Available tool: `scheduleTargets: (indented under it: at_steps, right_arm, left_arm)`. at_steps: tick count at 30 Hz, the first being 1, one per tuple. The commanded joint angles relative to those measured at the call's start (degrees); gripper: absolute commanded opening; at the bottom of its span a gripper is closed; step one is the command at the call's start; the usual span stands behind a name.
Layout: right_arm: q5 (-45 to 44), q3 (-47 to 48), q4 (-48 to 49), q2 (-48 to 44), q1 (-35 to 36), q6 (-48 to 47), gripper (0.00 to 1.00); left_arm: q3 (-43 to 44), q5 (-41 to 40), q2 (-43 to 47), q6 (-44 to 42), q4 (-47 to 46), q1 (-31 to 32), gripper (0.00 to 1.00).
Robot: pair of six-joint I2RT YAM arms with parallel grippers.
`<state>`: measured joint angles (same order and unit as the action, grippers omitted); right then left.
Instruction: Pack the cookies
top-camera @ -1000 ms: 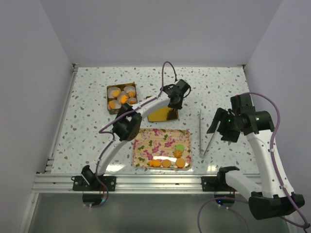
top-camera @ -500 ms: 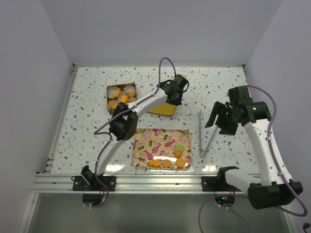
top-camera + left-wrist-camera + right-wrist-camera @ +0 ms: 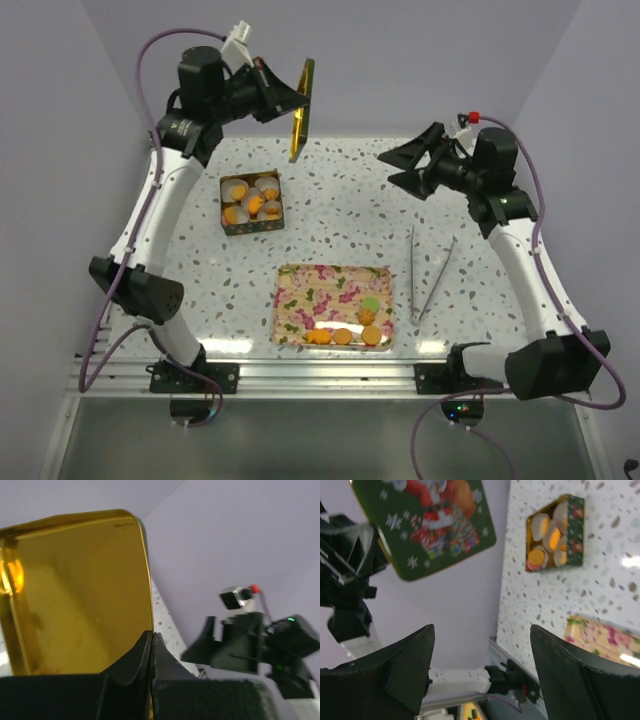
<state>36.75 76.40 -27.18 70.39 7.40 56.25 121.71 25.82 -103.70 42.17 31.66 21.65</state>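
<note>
Lid now raised high, left gripper pinching it

The lower rim of the gold lid is hidden behind the fingers of the left gripper, its left side cut off. One finger of the right gripper covers part of the floral tray; the cookies beyond are too blurred to count.

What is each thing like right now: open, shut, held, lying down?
Lid, off the tin, held up on edge in the air.
Tin, open, cookies in paper cups inside.
Tray, flat, cookies along its near edge.
Tongs, lying on the table, untouched.
Left jaws, shut on the lid.
Right jaws, open, empty.
</note>
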Motion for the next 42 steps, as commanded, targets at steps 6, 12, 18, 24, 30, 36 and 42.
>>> scheduleTargets:
  at_steps: [6,12,18,24,30,36,42]
  right_arm:
    - [9.21,-5.04,63.58,12.12,3.4,32.06,0.83]
    - [6.94,1.72,92.05,28.73,10.09,48.31,0.84]
    - [2.79,8.66,102.77,37.27,11.59,60.03,0.83]
    - [4.38,12.72,102.23,39.82,12.29,61.34,0.82]
    - [3.06,12.37,107.32,40.09,12.46,65.47,0.77]
    - [3.85,12.98,107.86,38.16,13.95,67.76,0.68]
    - [5.43,12.64,107.16,35.61,15.28,68.12,0.59]
  left_arm:
    - [-25.7,28.66,16.06,40.39,-57.25,-10.13,0.0]
    - [-38.56,24.36,21.17,58.99,-83.34,-12.07,0.0]
    - [-39.53,23.49,23.81,58.2,-81.41,-12.16,0.0]
    - [-41.9,21.2,25.3,58.9,-82.73,-12.16,0.0]
    - [-46.38,19.8,27.06,58.02,-82.46,-12.16,0.0]
    - [-49.99,18.13,28.99,57.06,-82.81,-12.16,0.0]
    - [-52.1,16.28,30.66,54.69,-80.8,-12.16,0.0]
